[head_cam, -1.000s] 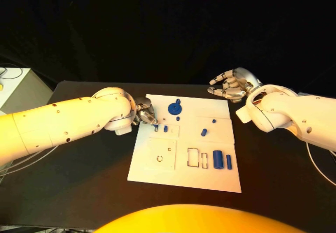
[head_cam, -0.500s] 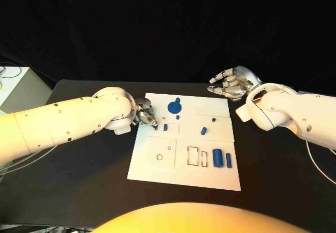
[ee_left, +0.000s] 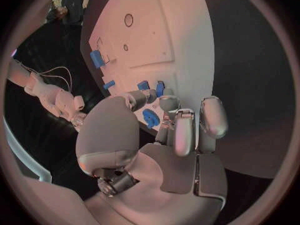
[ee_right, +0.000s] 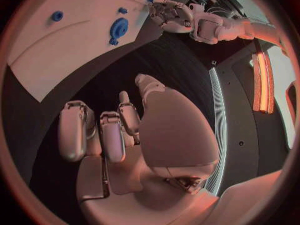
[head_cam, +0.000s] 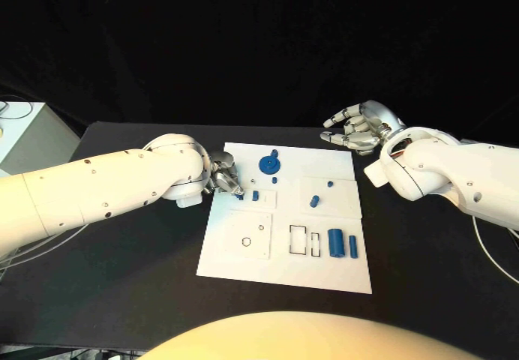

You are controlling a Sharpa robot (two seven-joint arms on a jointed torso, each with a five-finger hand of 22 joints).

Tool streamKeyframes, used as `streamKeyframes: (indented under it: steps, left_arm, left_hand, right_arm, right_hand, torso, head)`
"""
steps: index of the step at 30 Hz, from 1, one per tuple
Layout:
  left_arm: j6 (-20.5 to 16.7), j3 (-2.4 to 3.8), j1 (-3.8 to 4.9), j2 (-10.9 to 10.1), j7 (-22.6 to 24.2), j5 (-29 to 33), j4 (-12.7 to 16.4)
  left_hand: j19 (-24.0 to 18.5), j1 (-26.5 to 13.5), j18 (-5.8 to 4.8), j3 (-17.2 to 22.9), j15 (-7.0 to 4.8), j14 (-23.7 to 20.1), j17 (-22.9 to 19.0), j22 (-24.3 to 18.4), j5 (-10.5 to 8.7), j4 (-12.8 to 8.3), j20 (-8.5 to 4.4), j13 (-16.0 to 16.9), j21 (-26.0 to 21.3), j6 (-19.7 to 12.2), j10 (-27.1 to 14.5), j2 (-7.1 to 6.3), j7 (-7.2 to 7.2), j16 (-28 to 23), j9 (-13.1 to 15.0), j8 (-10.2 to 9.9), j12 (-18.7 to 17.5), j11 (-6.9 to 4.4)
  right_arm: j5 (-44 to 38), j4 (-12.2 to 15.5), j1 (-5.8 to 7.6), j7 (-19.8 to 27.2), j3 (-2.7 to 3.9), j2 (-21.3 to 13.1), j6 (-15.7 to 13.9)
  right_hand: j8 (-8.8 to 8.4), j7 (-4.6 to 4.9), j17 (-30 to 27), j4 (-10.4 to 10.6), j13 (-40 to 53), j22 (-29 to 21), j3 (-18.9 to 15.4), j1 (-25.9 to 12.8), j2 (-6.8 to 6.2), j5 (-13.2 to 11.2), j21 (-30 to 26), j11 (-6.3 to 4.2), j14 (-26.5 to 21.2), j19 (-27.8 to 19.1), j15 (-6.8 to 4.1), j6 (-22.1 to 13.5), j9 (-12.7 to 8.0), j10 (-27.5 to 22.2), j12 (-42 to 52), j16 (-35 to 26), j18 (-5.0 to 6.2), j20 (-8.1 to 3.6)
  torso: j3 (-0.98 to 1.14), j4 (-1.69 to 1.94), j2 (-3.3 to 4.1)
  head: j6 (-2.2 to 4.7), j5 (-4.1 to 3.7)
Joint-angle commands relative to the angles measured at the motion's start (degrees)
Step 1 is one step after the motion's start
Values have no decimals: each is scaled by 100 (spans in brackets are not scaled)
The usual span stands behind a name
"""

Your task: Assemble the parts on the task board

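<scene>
The white task board (head_cam: pixel 283 264) lies in the middle of the black table. My left hand (head_cam: pixel 225 180) is at its left edge, fingers bunched down over a small blue part (head_cam: pixel 240 196); whether they pinch it is hidden. A blue peg (head_cam: pixel 255 197) stands just right of that. In the left wrist view the fingertips (ee_left: pixel 167 103) end right at the two blue pieces (ee_left: pixel 160 88). A blue gear (head_cam: pixel 269 165) lies at the far end, and two blue cylinders (head_cam: pixel 337 243) at the right. My right hand (head_cam: pixel 357 129) hovers beyond the far right corner, fingers apart, holding nothing.
Other small blue parts lie on the board (head_cam: pixel 315 201) (head_cam: pixel 330 184). Black-outlined slots (head_cam: pixel 298 241) and a ring mark (head_cam: pixel 247 243) are on its near half. A white cabinet (head_cam: pixel 27 135) stands off the table's left side. The right wrist view shows the gear (ee_right: pixel 117 29) and my left hand (ee_right: pixel 172 15).
</scene>
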Motion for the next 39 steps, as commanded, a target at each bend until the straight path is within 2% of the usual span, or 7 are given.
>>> streamKeyframes:
  steps: [1,34,39]
  left_arm:
    - [105,0,-5,14,13,-25,9]
    - [282,-14,-19,83,-17,-164,-40]
    - [284,-22,-24,100,-24,-159,-36]
  left_hand:
    - [28,-3,-96,1027,-51,426,870,6,18,-1016,-15,-9,13,81,19,45,-51,20,50,20,-9,-6]
    - [36,-12,-99,1044,-56,428,876,19,31,-1032,-21,-6,21,95,34,42,-55,22,48,17,-11,-11]
    - [45,-22,-102,1043,-58,431,885,31,36,-1033,-22,15,28,101,49,38,-56,26,49,18,3,-11]
  right_arm:
    - [-18,2,-4,72,1,-1,82]
    - [-21,-1,-6,68,1,-11,83]
    - [-21,1,-6,69,1,-11,83]
  right_hand:
    - [-26,1,903,-13,-4,641,30,-63,-1,21,-22,9,395,-11,29,-34,-9,-31,-16,-12,77,25]
    - [-21,-1,901,-19,-4,639,59,-76,-6,30,-30,6,395,-9,25,-32,-11,-25,-8,-15,77,22]
    - [-21,-1,901,-19,-4,639,59,-76,-6,30,-30,6,395,-9,25,-32,-11,-25,-8,-15,77,22]
  torso:
    - [3,0,4]
    - [-4,-3,4]
    - [-3,6,1]
  head:
    - [-10,-9]
    - [-61,-19]
    - [-61,-23]
